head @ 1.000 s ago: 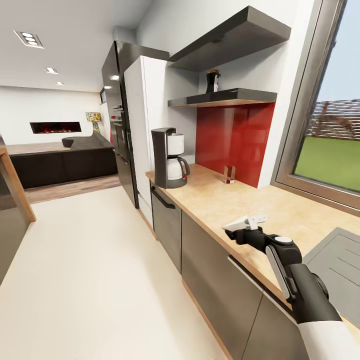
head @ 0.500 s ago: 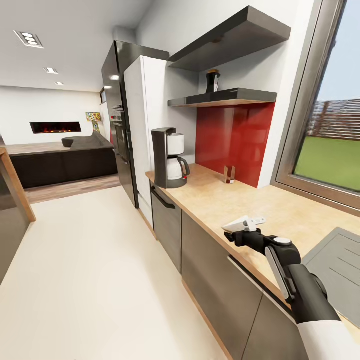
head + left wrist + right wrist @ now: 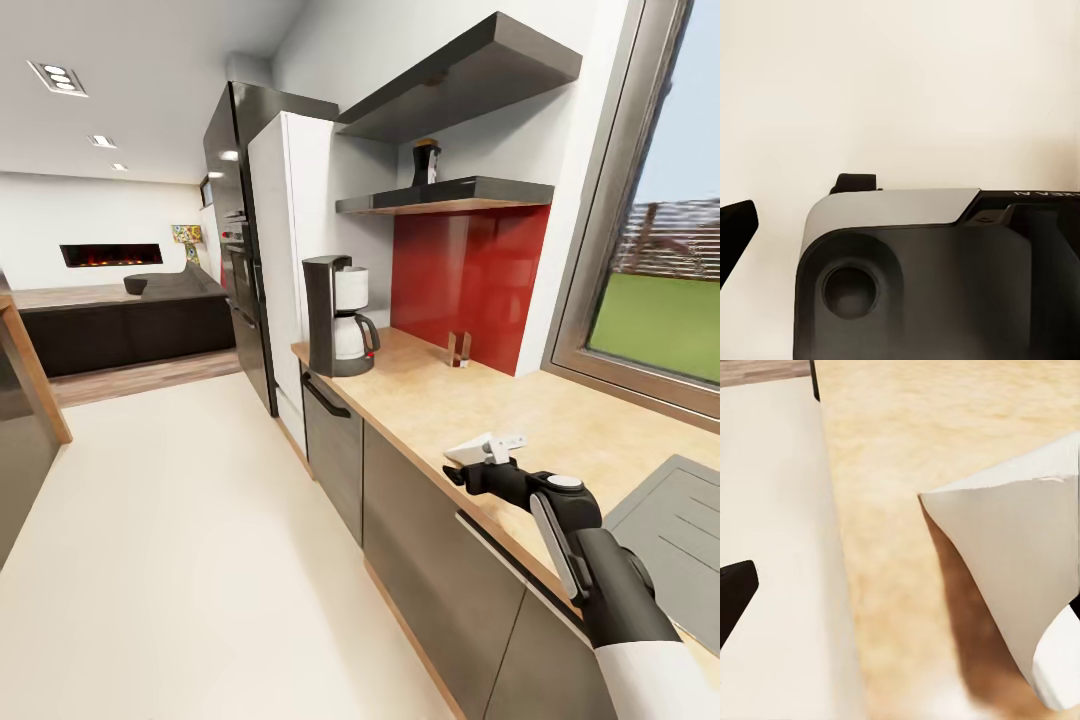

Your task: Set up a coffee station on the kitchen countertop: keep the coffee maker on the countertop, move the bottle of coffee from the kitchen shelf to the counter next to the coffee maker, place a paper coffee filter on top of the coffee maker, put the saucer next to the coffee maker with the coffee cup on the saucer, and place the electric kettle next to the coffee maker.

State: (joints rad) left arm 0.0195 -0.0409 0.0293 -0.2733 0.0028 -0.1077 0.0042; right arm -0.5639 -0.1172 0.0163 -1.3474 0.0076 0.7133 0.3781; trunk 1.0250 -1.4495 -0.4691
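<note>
A kitchen scene holds 1 coffee maker (image 3: 338,317) on 1 countertop (image 3: 470,410), 1 bottle of coffee (image 3: 426,162) on 1 kitchen shelf (image 3: 450,194), 1 higher dark shelf (image 3: 470,75), 1 paper coffee filter (image 3: 473,449), 1 sink (image 3: 680,525), and 1 window (image 3: 665,300).

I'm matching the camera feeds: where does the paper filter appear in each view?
Head view: filter at the right gripper, above the countertop's front edge.
Right wrist view: filter large, close to the camera.
Left wrist view: I don't see it here.
Shared landmark: the wood-grain countertop.
</note>
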